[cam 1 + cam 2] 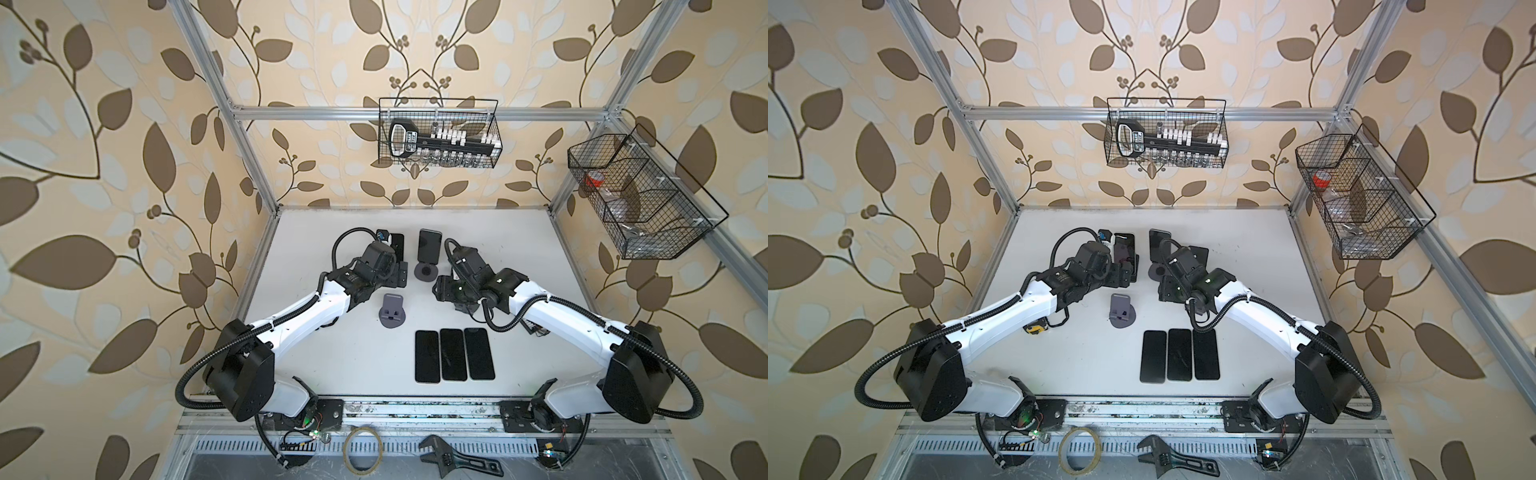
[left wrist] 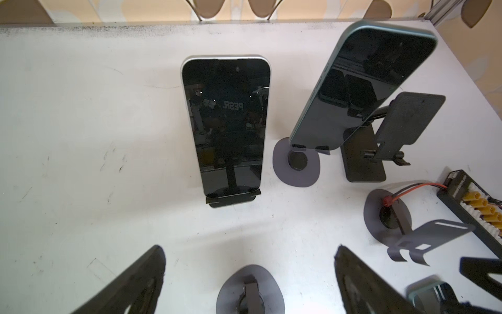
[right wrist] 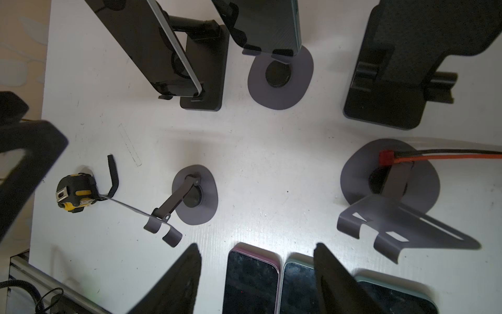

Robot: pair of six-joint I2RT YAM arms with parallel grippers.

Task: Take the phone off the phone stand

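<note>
A silver-edged phone leans upright on a black phone stand at the back of the table, and also shows in a top view. Beside it a teal phone rests on a grey round-based stand. My left gripper is open, its fingers spread wide a short way in front of the silver-edged phone, above a small empty grey stand. My right gripper is open and empty, hovering behind three phones that lie flat near the front.
An empty black stand and an empty grey stand with a red-and-black cable are on the right. A yellow tape measure lies under the left arm. Wire baskets hang on the back and right frame.
</note>
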